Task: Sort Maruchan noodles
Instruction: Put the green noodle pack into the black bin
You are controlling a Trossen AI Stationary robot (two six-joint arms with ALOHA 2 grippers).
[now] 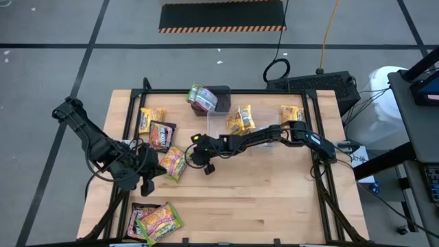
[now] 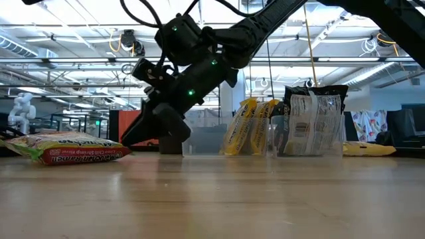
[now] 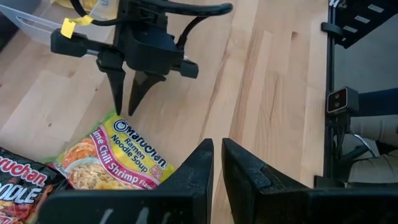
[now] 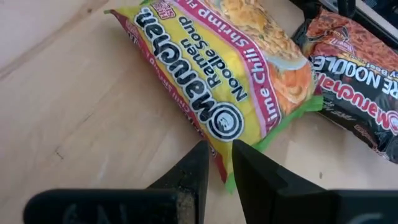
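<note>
Right gripper [image 4: 216,163]: mine, fingers narrowly parted, empty, poised at Lime Chili Shrimp packet [image 4: 225,68] edge; approach step, next descend, clamp.

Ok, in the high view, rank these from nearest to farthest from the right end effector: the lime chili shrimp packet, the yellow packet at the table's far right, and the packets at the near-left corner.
From the right end effector:
1. Lime chili shrimp packet, just to its left.
2. Near-left corner packets, toward the table's near edge.
3. Far-right yellow packet, at the far edge.

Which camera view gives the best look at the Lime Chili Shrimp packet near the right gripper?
The right wrist view: the Lime Chili Shrimp packet fills it, label readable. The left wrist view shows it smaller, below the right gripper. The high view shows a small shape; the low view, its edge.
</note>
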